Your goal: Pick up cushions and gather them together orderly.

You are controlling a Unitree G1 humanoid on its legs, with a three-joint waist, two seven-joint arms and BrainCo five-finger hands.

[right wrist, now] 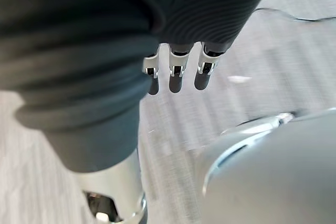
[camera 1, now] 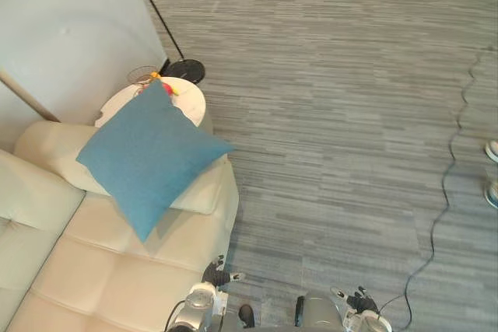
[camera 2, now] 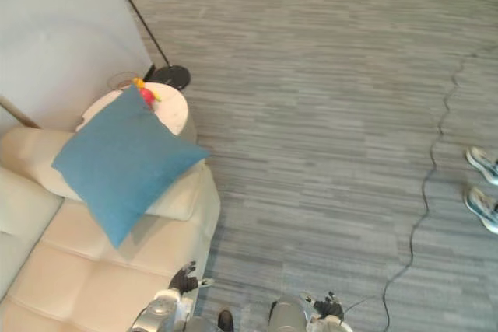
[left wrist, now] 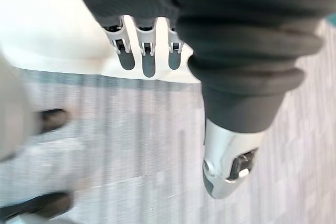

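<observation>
So the blue cushion (camera 1: pixel 148 157) is sitting propped on the armrest (camera 1: pixel 204 192) of the cream sofa (camera 1: pixel 117 270), tipped up on one corner, and it's lying well ahead of the left hand (camera 1: pixel 215 274), further along the sofa and off to that hand's outer side. Nothing is touching it. The left hand is hanging low right by the sofa's front edge, with its fingers (left wrist: pixel 148 61) hanging straight and loose and nothing in them. The right hand (camera 1: pixel 360 299) is hanging out over the grey carpet (camera 1: pixel 334 114), even further from the cushion, its fingers (right wrist: pixel 176 80) looking just as relaxed and empty. My read is we're at the very start: the robot is lining up on the first cushion and no reach is underway. For the next move I'm guessing it's going to need to step or lean in toward the armrest, bring the left hand up and forward, and get hold of the cushion by its near lower corner or edge. Past the cushion there's a round side table (camera 1: pixel 192 100) with something red and yellow on it and a black lamp base (camera 1: pixel 187 70), so overreaching looks risky. A person's shoes (camera 2: pixel 482 184) are showing way off beyond the right hand.
</observation>
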